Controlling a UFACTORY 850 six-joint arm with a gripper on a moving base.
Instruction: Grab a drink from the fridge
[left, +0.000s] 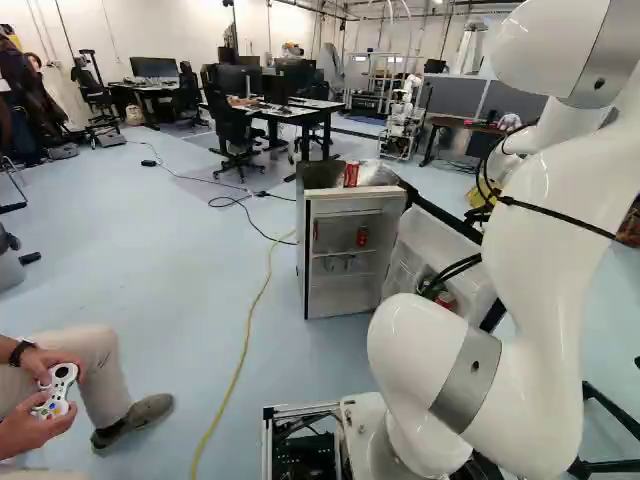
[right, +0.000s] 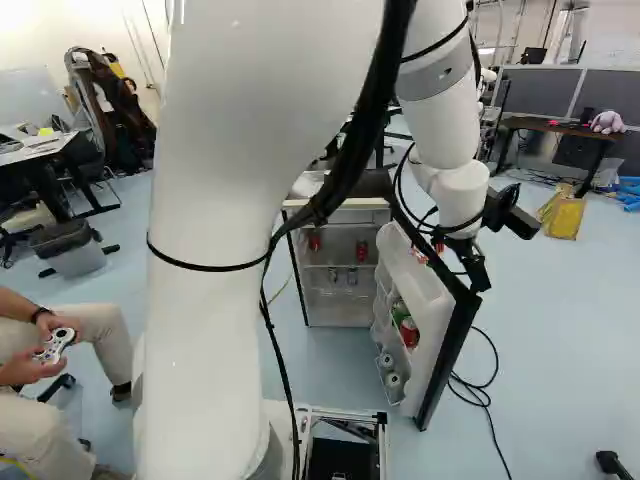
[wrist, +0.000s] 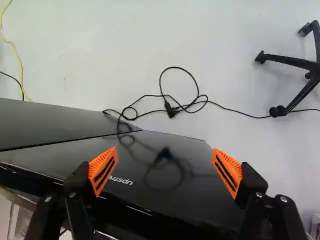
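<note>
In the left base view, the fridge (left: 341, 300) stands with its fridge door (left: 440, 240) swung wide. Measured from that door, drinks lie in two places: a red can (left: 361, 237) upright in the cabinet the door opens from, and a red soda can (left: 446, 299) in the rack on the door's inner face.

In the right base view, the gripper (right: 480, 284) hangs on the outer side of the door, near its upper edge, while the door's cans are on the inner side. The soda can looks closer to it than the cabinet one, its long axis roughly upright, though the door stands in the way (which drink is wanted, nothing settles).

In the wrist view, the jaws are spread wide, holding nothing, with the door's glossy outer face under and between them; no can shows there. The next move probably means going over or around the door's edge to its inner side, rather than pushing straight ahead.
</note>
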